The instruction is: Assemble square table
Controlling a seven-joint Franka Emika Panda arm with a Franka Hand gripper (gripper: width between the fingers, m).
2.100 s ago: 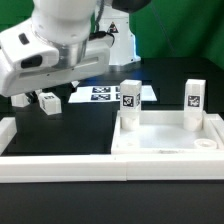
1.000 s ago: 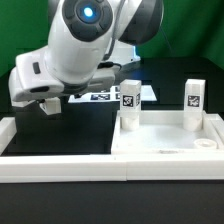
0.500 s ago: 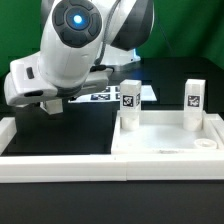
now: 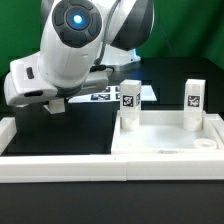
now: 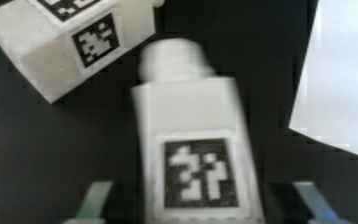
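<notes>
Matte black worktop point(image 4: 70, 130) carries a smooth white plastic square panel point(image 4: 165, 142) at the exterior view's lower right, with two tagged upright legs point(image 4: 130, 97) point(image 4: 193, 95) on it. The tool point(image 5: 202, 205) stands wide, its fingers flanking a lying round-tipped leg point(image 5: 190, 120) with gaps on both sides. A second leg point(image 5: 69, 45) lies just beside it.

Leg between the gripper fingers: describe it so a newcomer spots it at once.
On the black table, to the exterior view's left of the square panel, the gripper hangs open over two lying legs. The target leg lies between its fingers, tag up; the neighbouring leg lies askew outside them.
</notes>
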